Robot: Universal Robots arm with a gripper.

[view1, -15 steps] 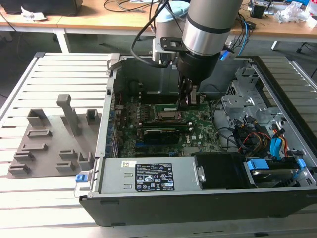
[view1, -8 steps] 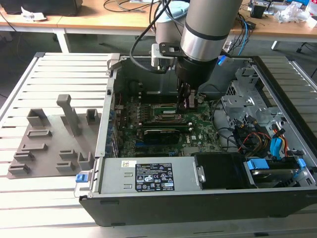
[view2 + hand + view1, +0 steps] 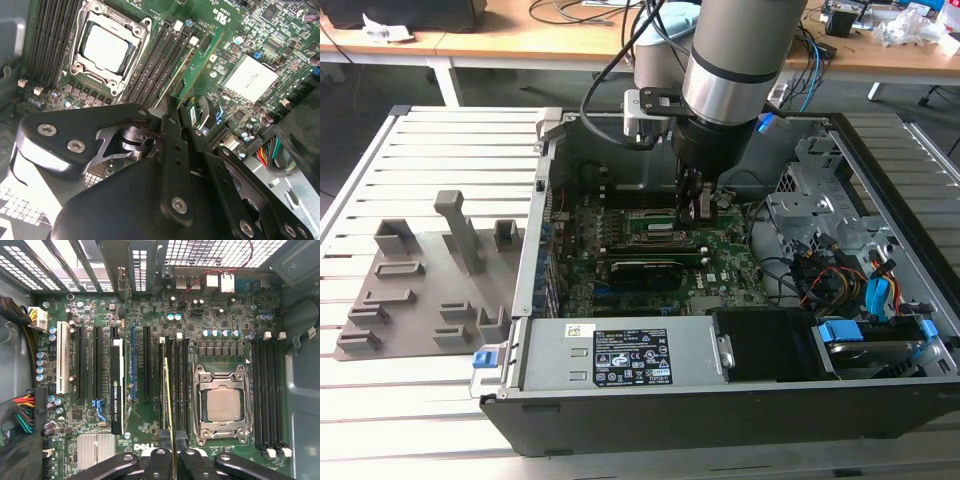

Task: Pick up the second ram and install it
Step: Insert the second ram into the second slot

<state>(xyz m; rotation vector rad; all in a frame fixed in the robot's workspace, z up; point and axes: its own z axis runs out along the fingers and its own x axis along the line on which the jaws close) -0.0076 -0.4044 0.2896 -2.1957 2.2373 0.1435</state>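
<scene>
Green and edge-on, the ram (image 3: 168,390) stands clamped in the closed gripper (image 3: 173,442), over the slots (image 3: 180,370) just beside the socket (image 3: 222,405); whether it is seated I cannot tell. If it sits off a slot's line or tilts, downward force could bend it, or leave one end unlatched.

Black card (image 3: 117,385) and processor socket (image 3: 222,405) flank the pincer (image 3: 172,441) over the narrow memory slots (image 3: 180,380).
</scene>
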